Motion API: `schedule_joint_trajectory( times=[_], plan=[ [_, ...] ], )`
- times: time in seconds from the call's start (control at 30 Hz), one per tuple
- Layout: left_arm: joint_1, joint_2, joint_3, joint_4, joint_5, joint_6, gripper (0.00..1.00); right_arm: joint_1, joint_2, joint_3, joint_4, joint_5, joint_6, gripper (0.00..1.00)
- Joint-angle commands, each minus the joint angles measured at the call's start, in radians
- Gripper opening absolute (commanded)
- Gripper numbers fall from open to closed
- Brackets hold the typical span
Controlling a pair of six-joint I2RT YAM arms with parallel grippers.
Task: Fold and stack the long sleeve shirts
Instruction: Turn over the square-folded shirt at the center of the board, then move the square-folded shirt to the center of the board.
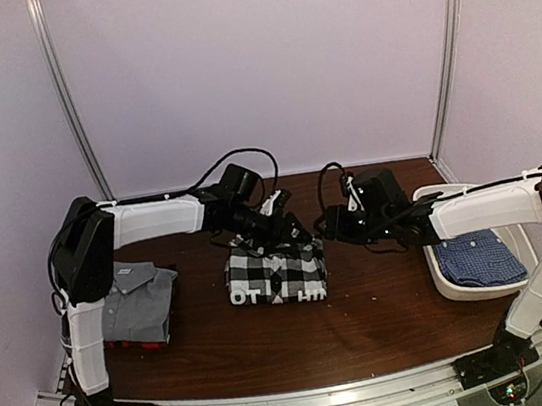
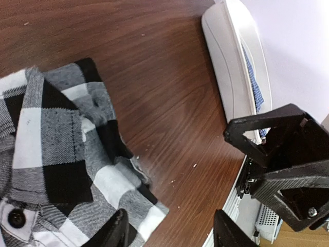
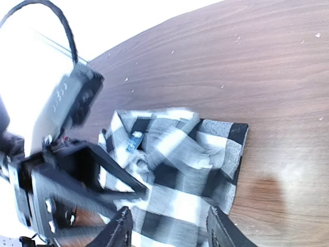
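Observation:
The black-and-white check shirt (image 1: 275, 273) lies folded in the middle of the table. It also shows in the left wrist view (image 2: 56, 154) and the right wrist view (image 3: 180, 175). My left gripper (image 1: 293, 228) is open and empty over the shirt's far right corner (image 2: 172, 234). My right gripper (image 1: 327, 225) is open and empty just right of that corner, its jaws above the cloth (image 3: 169, 234). The grey shirt (image 1: 138, 300) lies folded on the red-black shirt (image 1: 149, 343) at the left. The blue fine-checked shirt (image 1: 478, 260) lies in the tub.
The white oval tub (image 1: 443, 275) stands at the right edge of the table and shows in the left wrist view (image 2: 231, 62). The two grippers are close together at the shirt's far side. The table's back wall is just behind them.

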Motion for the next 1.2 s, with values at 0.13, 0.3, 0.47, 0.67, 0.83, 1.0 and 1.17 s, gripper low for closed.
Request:
schedule_joint_trajectory(
  times=[0.13, 0.3, 0.47, 0.67, 0.83, 1.0, 1.17],
  plan=[
    [0.015, -0.101, 0.000, 0.063, -0.143, -0.053, 0.64, 0.015, 0.016, 0.018, -0.115, 0.015, -0.090, 0.55],
    [0.082, -0.228, -0.159, 0.041, -0.224, -0.021, 0.64, 0.050, 0.085, 0.078, -0.165, 0.024, -0.118, 0.54],
    [0.164, -0.321, -0.348, 0.026, -0.255, 0.034, 0.61, 0.068, 0.118, 0.080, -0.172, 0.019, -0.120, 0.52],
    [0.193, -0.394, -0.515, 0.032, -0.291, 0.084, 0.58, 0.093, 0.111, 0.040, -0.174, 0.009, -0.115, 0.45],
    [0.193, -0.420, -0.597, 0.067, -0.333, 0.077, 0.46, 0.127, 0.105, 0.013, -0.186, 0.018, -0.101, 0.43],
    [0.193, -0.417, -0.646, 0.149, -0.297, 0.039, 0.38, 0.140, 0.103, -0.019, -0.186, 0.024, -0.088, 0.41],
    [0.168, -0.392, -0.682, 0.224, -0.267, 0.001, 0.34, 0.145, 0.105, -0.046, -0.170, 0.023, -0.080, 0.36]
  ],
)
